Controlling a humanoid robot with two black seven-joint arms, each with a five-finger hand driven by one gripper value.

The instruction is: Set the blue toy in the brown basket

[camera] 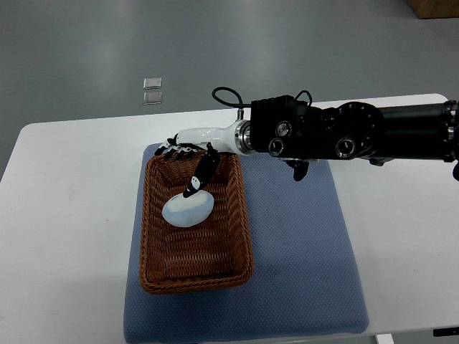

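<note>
The pale blue oval toy (188, 209) lies inside the brown wicker basket (244, 236), in its far half. My right arm reaches in from the right edge, and the right hand (185, 166) hovers over the basket's far rim. Its fingers (176, 151) are spread along the rim and hold nothing. The black thumb points down into the basket, with its tip at the toy's far edge; I cannot tell whether it touches. The left arm is out of view.
The basket stands on the left part of a blue mat (301, 251) on a white table (64, 215). Two small clear squares (152, 89) lie on the grey floor beyond the table. A brown box corner (434, 7) shows at top right.
</note>
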